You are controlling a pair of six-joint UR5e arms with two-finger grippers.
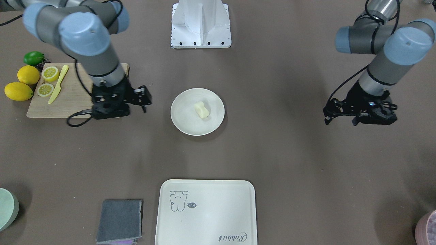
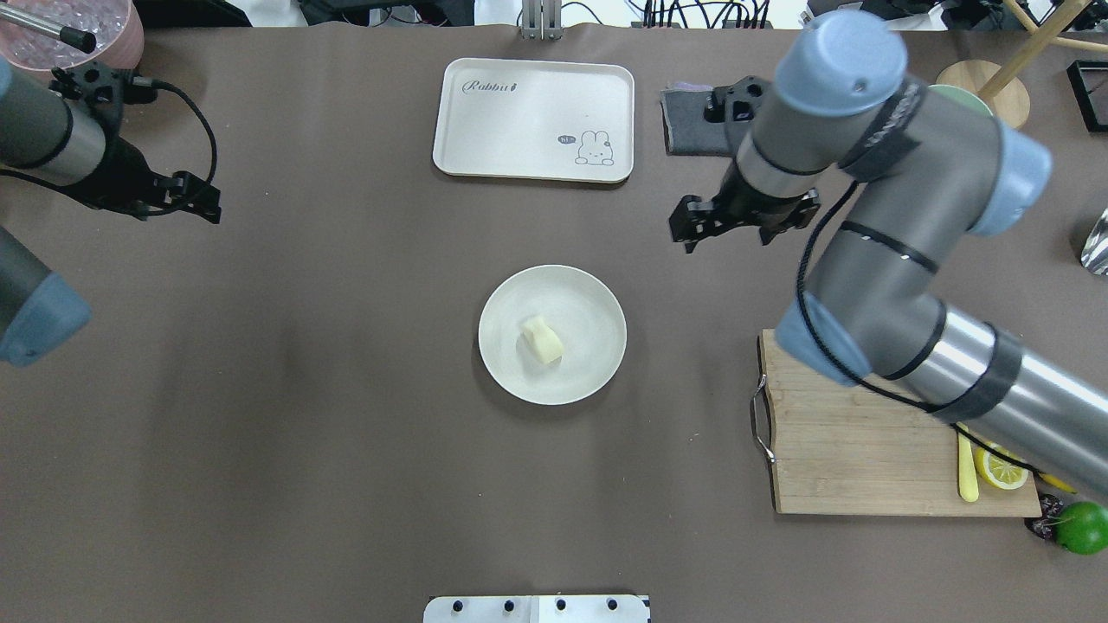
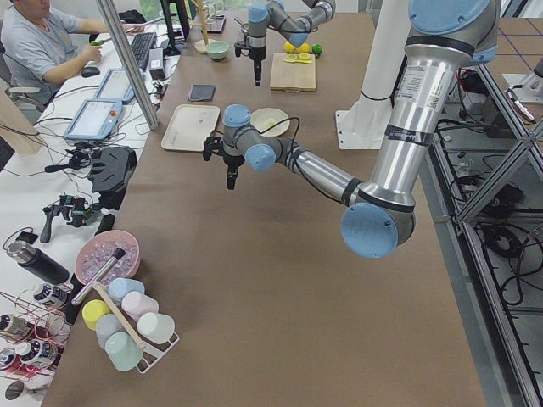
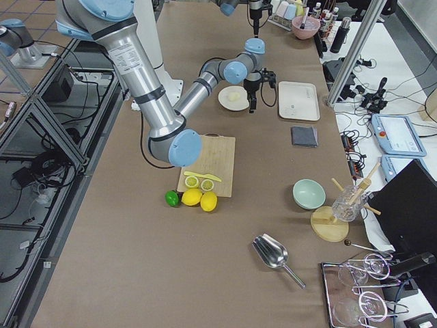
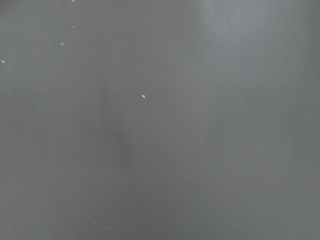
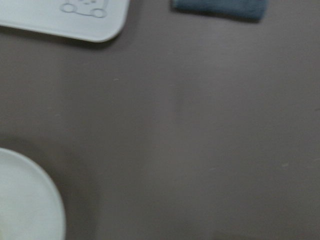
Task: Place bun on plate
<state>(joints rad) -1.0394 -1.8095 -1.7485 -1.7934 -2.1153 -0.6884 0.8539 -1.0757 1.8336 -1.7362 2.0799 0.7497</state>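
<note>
The bun, a small pale cream-yellow lump, lies near the middle of the round off-white plate, and nothing touches it. My right gripper hangs over bare table off to the plate's side, beside the cutting board, fingers pointing down. The left gripper hovers far out on the plate's other side. Both grippers are wide open. In the right wrist view the plate's rim shows, with parts of the tray and cloth, and the left wrist view shows bare table.
A cream tray with a rabbit drawing and a folded grey cloth lie across from the robot. The wooden board carries lemon halves and a yellow knife, with whole lemons beside it. A person sits beyond the table.
</note>
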